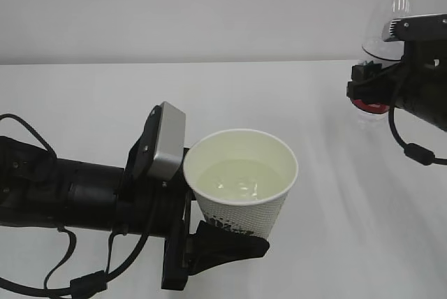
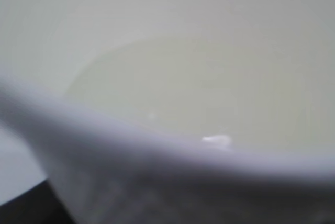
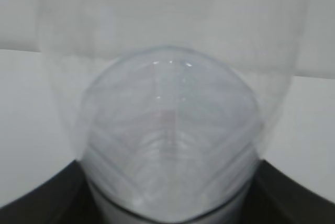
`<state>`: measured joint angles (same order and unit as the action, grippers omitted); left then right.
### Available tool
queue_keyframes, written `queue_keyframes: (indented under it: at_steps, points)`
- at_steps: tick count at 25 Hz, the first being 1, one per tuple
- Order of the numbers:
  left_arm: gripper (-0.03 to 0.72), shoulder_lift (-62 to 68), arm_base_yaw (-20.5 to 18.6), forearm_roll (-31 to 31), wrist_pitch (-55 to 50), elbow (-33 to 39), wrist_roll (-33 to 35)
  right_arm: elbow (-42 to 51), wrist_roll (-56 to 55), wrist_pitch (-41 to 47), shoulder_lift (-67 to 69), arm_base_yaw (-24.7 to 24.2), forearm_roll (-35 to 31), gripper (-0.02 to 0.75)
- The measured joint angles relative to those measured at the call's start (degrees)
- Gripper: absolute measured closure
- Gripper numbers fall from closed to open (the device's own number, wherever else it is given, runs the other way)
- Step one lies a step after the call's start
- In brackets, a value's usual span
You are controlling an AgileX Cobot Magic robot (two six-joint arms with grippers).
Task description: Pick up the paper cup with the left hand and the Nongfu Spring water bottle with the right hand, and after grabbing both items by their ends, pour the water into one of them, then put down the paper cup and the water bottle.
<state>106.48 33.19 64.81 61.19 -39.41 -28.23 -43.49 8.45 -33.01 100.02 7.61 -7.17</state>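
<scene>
The paper cup [image 1: 241,191] is upright at the middle of the exterior view, white with a dotted wall. My left gripper [image 1: 227,242] is shut on its lower part from the left. The water [image 1: 237,177] lies in the cup. In the left wrist view the paper cup's rim [image 2: 157,140] and the water [image 2: 199,88] fill the frame and hide the jaws. At the upper right the Nongfu Spring water bottle [image 1: 386,23] is upright, uncapped, mouth up. My right gripper [image 1: 387,54] is shut around its body. The clear bottle [image 3: 170,135] fills the right wrist view, between dark fingers [image 3: 296,195].
A white table [image 1: 105,103] runs under both arms, with a pale wall behind it. The left arm's black body and cables [image 1: 56,194] lie along the lower left. A black cable [image 1: 412,151] hangs from the right arm.
</scene>
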Motion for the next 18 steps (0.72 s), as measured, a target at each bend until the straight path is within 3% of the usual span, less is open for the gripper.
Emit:
queue_keyframes:
  at_steps: [8, 18]
  points:
    - [0.162, 0.0, 0.0, -0.3, 0.0, 0.0, 0.0, -0.5, 0.0, -2.9, 3.1, 0.0, 0.4, 0.27]
    - [0.162, 0.0, 0.0, -6.9, 0.0, 0.0, 0.0, -0.5, 0.0, -3.6, 3.1, 0.0, 0.6, 0.27]
